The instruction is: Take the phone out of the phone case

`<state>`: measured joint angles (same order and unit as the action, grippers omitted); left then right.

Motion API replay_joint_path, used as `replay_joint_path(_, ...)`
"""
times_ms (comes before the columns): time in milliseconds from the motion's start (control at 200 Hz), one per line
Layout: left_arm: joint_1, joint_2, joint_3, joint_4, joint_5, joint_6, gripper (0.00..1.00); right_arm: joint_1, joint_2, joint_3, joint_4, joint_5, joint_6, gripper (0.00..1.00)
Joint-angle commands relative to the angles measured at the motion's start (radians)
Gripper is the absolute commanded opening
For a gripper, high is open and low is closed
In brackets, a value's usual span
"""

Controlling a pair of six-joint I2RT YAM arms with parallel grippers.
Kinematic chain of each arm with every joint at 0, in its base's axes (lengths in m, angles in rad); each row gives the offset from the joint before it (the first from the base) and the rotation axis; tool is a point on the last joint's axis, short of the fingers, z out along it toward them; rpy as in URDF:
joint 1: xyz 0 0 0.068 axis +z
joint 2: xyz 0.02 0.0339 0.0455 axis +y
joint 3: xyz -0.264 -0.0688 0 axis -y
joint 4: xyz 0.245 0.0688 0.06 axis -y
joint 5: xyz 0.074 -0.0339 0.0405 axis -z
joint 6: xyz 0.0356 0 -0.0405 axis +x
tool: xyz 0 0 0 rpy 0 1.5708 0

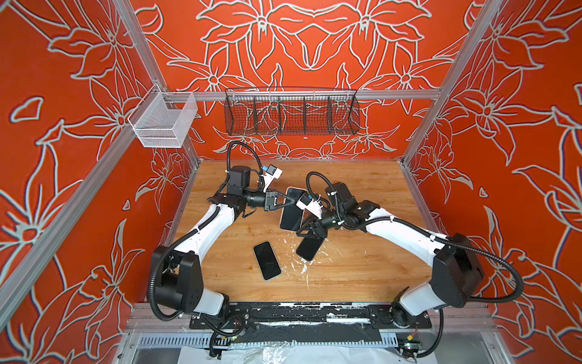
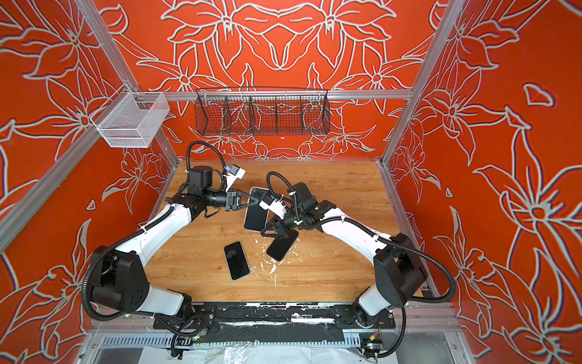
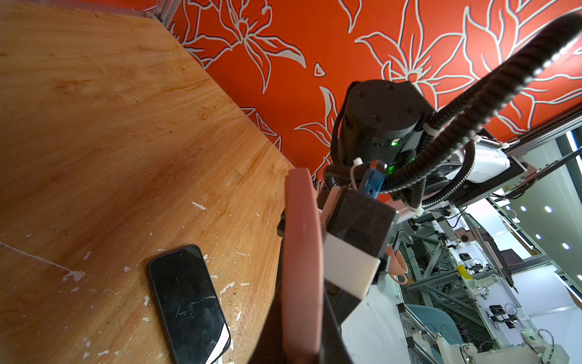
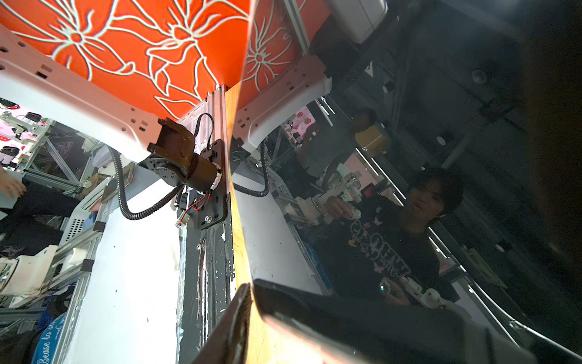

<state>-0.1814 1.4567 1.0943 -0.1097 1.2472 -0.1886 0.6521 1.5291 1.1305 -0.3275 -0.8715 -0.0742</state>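
1. White mesh basket [image 1: 163,121] hung on the frame rail at far left, above the worktop [image 1: 362,271].
2. Left end effector [image 1: 282,201] reached in from the left, level with the back half of the worktop. Jaws were clenched on the left long edge of the phone case [image 3: 302,258]. The case was pink and seen edge-on in the left wrist view.
3. The phone [image 1: 289,217] sat in the case with its dark screen up and a pale rim around it. It was held up off the worktop, near the middle, long axis running front to back.
4. A bare phone [image 1: 267,260] lay flat on the worktop, screen up. It was nearer the front than the held phone and apart from it, beside white scuffs in the wood.
5. Black wire basket [image 1: 291,116] with dividers hung on the back rail, centre.
6. Right end effector [image 1: 303,231] was at the near right corner of the cased phone. Right wrist view was filled by a glossy dark screen at close range. Could not tell how wide its jaws stood or whether they gripped anything.
7. A second bare phone [image 1: 308,250] lay tilted on the worktop, partly under the right end effector.
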Motion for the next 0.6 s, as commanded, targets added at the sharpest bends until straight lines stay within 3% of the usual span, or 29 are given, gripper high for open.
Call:
replay_joint_path(0,0.003,0.004,-0.002,0.064,0.051,-0.026,0.00,0.006,-0.032,0.025,0.006,-0.019,-0.023,0.33)
replay_joint_path(345,0.002,0.019,-0.027,0.174,0.079,-0.117,0.00,0.006,-0.034,0.022,0.053,-0.050,0.004,0.17)
replay_joint_path(475,0.002,0.031,-0.052,0.282,0.086,-0.201,0.00,0.007,-0.038,0.019,0.063,-0.060,0.014,0.12)
replay_joint_path(591,0.002,0.061,-0.083,0.473,0.092,-0.359,0.00,0.016,-0.055,0.009,0.071,-0.047,0.012,0.09)
